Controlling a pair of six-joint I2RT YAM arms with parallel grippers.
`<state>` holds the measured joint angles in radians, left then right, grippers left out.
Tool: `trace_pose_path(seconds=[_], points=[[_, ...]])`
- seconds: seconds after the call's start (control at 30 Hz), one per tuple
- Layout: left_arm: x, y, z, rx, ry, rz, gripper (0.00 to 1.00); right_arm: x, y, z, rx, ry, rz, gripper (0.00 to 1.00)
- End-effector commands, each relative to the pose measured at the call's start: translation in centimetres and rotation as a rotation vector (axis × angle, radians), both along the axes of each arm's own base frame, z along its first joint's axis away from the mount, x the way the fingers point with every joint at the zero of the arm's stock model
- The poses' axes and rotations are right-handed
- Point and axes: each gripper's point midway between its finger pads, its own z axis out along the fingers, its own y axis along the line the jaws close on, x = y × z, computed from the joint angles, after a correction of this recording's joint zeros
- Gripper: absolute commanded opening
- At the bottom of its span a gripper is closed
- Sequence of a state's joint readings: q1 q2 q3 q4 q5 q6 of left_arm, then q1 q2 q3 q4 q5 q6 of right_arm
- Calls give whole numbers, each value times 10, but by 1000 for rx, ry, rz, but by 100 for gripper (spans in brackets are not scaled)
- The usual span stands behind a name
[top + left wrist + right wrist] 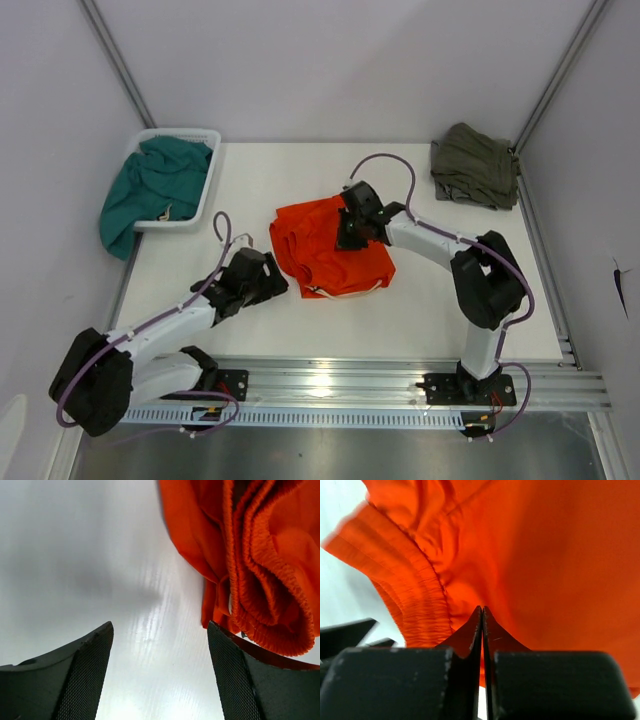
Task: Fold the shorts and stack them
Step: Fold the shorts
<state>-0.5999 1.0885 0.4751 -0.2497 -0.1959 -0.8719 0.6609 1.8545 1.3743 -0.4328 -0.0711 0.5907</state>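
- Closest to the lens, your right tool has its fingers pressed together with no gap. The cloth of the orange shorts lies unpinched beneath the tips, so I judge it is holding nothing.
- The worktop carries the orange shorts near its middle, rumpled and partly doubled over, not yet a flat packet.
- You are in the folding step on this pair, and stacking is not yet begun. The olive garment lies at the far right corner and looks like the place for the stack.
- The teal garment hangs over the white basket at the far left, waiting its turn.
- Your left tool is spread wide and holds nothing. Its right finger sits just beside the gathered waistband, and I cannot tell whether they touch.
- The next move calls for that left tool to slide onto the waistband edge and close. Once your right tool has a grip too, you can lay the cloth over evenly.
- Watch the white drawstring trailing off the near edge, since it could snag or end up outside the fold.
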Motion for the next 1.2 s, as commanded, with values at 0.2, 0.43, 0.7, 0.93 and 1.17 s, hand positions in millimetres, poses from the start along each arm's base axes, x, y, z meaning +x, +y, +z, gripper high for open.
trace_pose_path(seconds=[0.2,0.43,0.7,0.93,1.17], points=[[41,13,53,-10,-80,-14,79,-44,50,8,109,-77,143,0],[88,-11,73,-7,-103,-40,80,-66,59,-11,-49,-171,180,0],[121,-28,29,-50,-13,-51,79,-94,66,-48,-172,-252,204,0],[128,-16,-16,26,70,-19,77,-99,60,-60,-200,-299,187,0],[134,-11,-36,39,103,-8,75,-107,65,-35,-213,-438,234,0]])
